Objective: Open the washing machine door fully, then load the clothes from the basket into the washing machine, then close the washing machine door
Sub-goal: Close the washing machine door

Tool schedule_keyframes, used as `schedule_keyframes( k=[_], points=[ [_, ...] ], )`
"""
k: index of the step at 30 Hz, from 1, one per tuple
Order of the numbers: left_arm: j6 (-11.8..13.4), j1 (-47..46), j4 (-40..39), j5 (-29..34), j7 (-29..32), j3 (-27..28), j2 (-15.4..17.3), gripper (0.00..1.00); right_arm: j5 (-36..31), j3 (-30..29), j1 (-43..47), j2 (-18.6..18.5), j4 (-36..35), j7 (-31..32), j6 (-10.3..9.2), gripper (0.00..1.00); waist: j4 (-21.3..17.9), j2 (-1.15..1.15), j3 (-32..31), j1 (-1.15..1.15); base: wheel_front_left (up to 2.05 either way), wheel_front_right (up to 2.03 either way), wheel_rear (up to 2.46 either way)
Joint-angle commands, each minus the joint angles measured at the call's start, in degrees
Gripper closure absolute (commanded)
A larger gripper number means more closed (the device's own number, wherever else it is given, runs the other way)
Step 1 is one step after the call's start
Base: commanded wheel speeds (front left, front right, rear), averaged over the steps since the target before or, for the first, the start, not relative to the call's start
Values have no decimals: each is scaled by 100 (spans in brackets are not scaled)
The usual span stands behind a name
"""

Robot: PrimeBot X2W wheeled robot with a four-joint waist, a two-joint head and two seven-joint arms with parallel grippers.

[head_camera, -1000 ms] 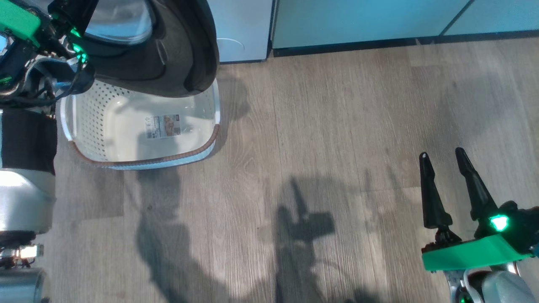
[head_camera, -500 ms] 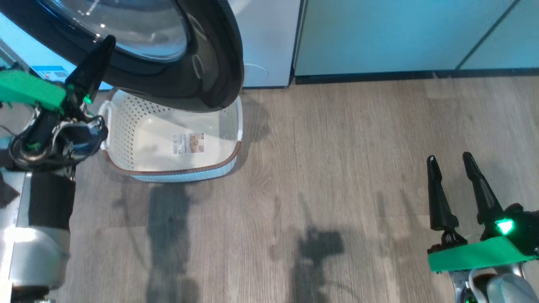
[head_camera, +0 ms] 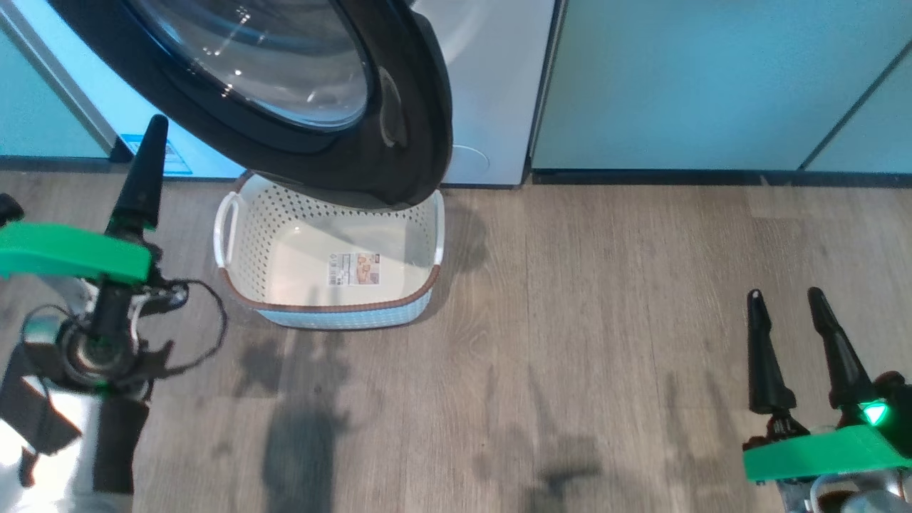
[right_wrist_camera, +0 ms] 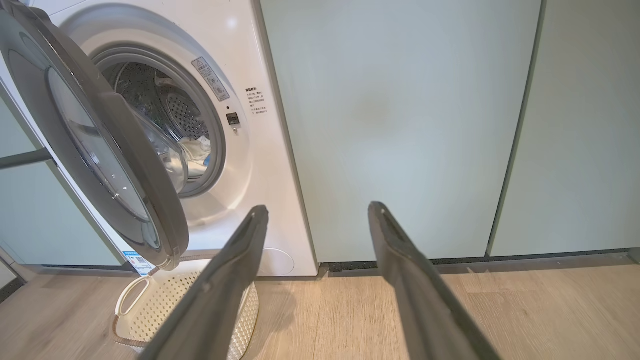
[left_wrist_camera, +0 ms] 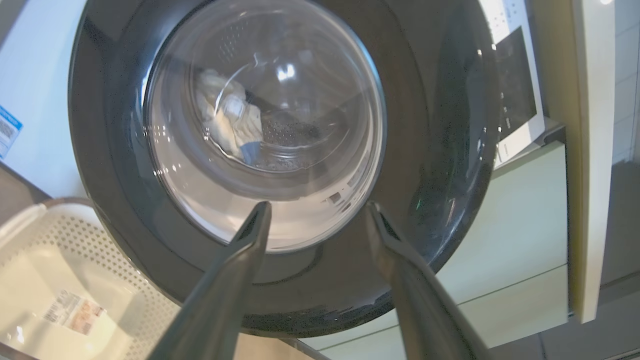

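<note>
One black-rimmed round glass door (head_camera: 413, 142) ajar, upper left, over one cream perforated plastic basket (head_camera: 249, 235); one pale clothes bundle (right_wrist_camera: 196, 150) inside steel drum (right_wrist_camera: 175, 107); left gripper (left_wrist_camera: 317, 210), right gripper (head_camera: 784, 296): jaws spread

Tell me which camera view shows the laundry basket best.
Head view: the cream perforated plastic basket with brown rim shows nearly whole, label inside, far edge under the black-rimmed round door. Left wrist view catches one corner; right wrist view, one handled end behind the right gripper.
</note>
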Motion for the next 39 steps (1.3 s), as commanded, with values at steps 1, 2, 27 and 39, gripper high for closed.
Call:
schedule_keyframes(
  k=[1,2,27,39],
  points=[
    [47,-73,-313,217,-118,131,210,0,-42,67,-34,-8,-187,-54,-16,0,57,0,-51,1,0,0,0],
    [103,15,-432,419,-256,105,208,0,-48,49,-17,-15,-191,-54,-16,0,81,0,-73,1,0,0,0],
    [2361,2537,-2036,5359,-1611,-1533,427,0,-158,-113,548,-173,-266,-55,-16,0,464,0,-489,1,0,0,0],
    [2502,2762,-2080,5436,-1604,-1587,417,0,-168,-57,724,-181,-254,-55,-16,0,425,0,-632,1,0,0,0]
  ],
)
